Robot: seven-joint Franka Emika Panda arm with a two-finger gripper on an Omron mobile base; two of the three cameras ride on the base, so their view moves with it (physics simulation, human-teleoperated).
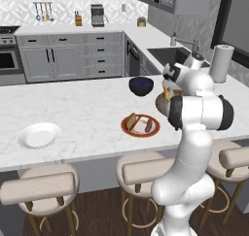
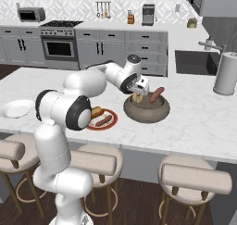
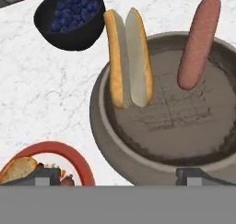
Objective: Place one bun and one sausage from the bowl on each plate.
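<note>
While hand (image 2: 138, 97) hovers, bun (image 3: 128, 57) below, in bowl (image 3: 106, 126)

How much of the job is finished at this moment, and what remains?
Done: the red-rimmed plate holds a bun and a sausage. In hand: the gripper hangs over the brown bowl, where a bun and a sausage lean on the rim; whether it grips anything is unclear. Left: the white plate is empty.

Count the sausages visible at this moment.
2: one sausage leans on the rim of the brown bowl; one sausage on plate lies on the red-rimmed plate. None seems hidden.
</note>
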